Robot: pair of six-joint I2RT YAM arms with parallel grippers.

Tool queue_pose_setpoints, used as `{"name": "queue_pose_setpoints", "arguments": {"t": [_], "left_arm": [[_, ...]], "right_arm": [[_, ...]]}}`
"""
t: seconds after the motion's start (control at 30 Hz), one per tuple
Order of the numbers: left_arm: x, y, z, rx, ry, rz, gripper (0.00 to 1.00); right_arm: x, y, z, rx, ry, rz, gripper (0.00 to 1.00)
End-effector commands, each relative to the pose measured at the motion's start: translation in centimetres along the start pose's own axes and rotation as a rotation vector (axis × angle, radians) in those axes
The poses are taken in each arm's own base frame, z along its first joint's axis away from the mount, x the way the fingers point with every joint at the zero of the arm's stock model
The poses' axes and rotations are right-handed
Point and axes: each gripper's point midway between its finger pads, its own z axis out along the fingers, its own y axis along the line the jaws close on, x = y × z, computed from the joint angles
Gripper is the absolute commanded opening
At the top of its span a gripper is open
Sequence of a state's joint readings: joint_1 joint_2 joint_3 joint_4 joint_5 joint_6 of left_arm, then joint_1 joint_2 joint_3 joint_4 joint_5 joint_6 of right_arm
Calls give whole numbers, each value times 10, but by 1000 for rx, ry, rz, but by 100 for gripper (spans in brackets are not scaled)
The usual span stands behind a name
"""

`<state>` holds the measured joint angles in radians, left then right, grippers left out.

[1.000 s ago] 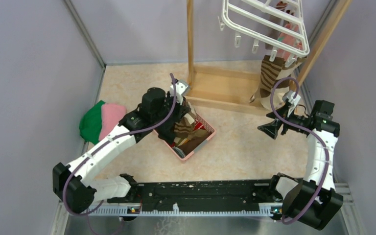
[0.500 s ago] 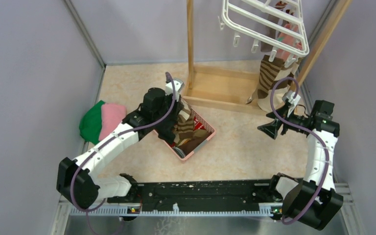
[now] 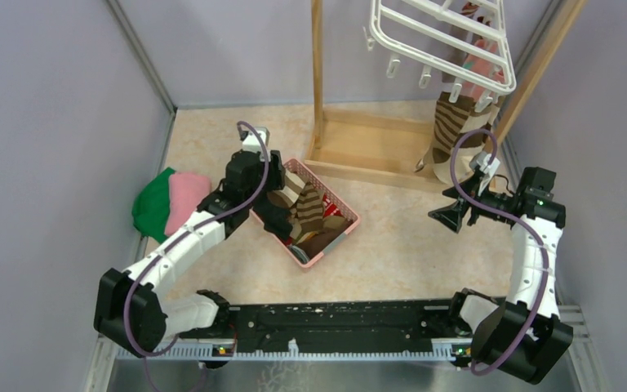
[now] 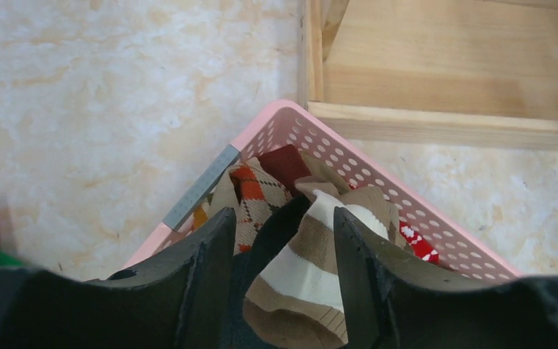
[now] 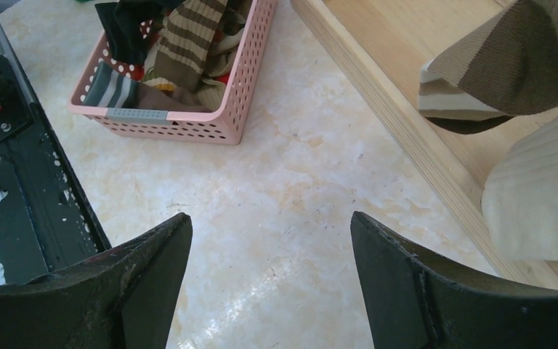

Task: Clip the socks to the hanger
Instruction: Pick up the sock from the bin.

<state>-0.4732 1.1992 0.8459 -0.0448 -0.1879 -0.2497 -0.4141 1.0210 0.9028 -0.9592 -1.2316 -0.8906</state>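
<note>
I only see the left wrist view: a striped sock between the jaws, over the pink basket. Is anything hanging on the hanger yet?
Observer: Yes, a brown striped sock hangs from the right end of the hanger.
Operator: Where's my other arm?
Observer: The right gripper hovers beside the wooden stand, jaws open, nothing between them.
Operator: Anything else left to hang?
Observer: Yes, the right wrist view shows a dark striped sock in one corner of the basket.
</note>
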Motion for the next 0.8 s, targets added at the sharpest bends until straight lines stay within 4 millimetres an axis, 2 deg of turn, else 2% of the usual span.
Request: {"name": "queue_pose_setpoints", "arguments": {"t": [0.0,0.07,0.17,0.27,0.33,0.43,0.57,0.67,0.77], "left_arm": [[-42,-8,-19,42,-142,-25,61],[-41,-30,-28,180,-130,32,62],[-32,-68,-47,429,-88,102,59],[-16,-94,-65,596,-2,68,56],[-3,-101,-68,633,67,5,55],[24,-101,-62,601,171,-48,53],[60,-109,-51,458,236,27,54],[80,-113,-45,360,261,64,55],[93,-103,-35,256,289,52,55]], "right_arm": [[-13,5,0,-17,-27,-64,80],[-13,5,0,-17,-27,-63,80],[-13,4,-1,-14,-26,-64,80],[-13,4,0,-14,-26,-65,80],[-13,4,-1,-15,-27,-64,80],[-13,5,-1,-14,-28,-66,80],[-13,4,-1,-13,-28,-67,80],[-13,4,-1,-12,-28,-65,80],[-13,4,-1,-12,-28,-65,80]]}}
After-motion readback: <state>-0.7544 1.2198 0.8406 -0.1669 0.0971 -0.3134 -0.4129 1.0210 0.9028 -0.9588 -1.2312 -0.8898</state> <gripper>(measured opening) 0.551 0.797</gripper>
